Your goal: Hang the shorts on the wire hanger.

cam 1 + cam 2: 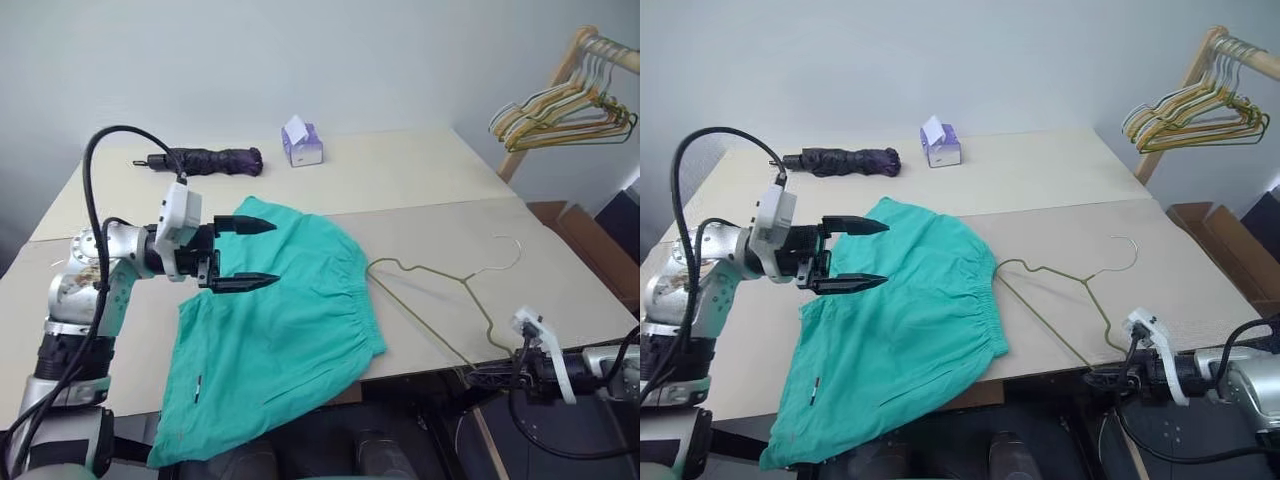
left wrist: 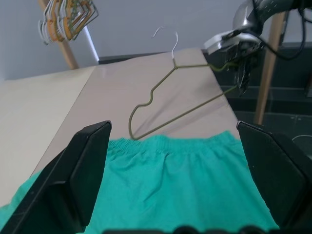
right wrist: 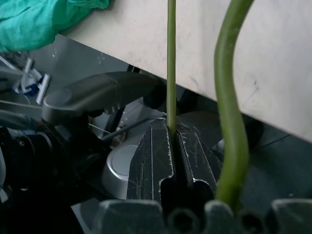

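The teal-green shorts (image 1: 285, 320) lie spread on the table, waistband toward the right, one leg drooping over the front edge at the left. My left gripper (image 1: 276, 254) hovers just above their left part, open wide, its black fingers (image 2: 80, 180) holding nothing. The wire hanger (image 1: 432, 282) is held up off the table to the right of the waistband, hook pointing away toward the far right. Its near corner juts past the table's front edge. There my right gripper (image 1: 482, 378) is shut on the thin wire (image 3: 170, 63), above the table's level.
A folded dark umbrella (image 1: 205, 160) and a purple tissue box (image 1: 302, 146) sit at the back of the table (image 1: 420, 180). A wooden rack holding a bunch of pale hangers (image 1: 565, 112) stands at the far right, with a cardboard box (image 1: 590, 235) beneath it.
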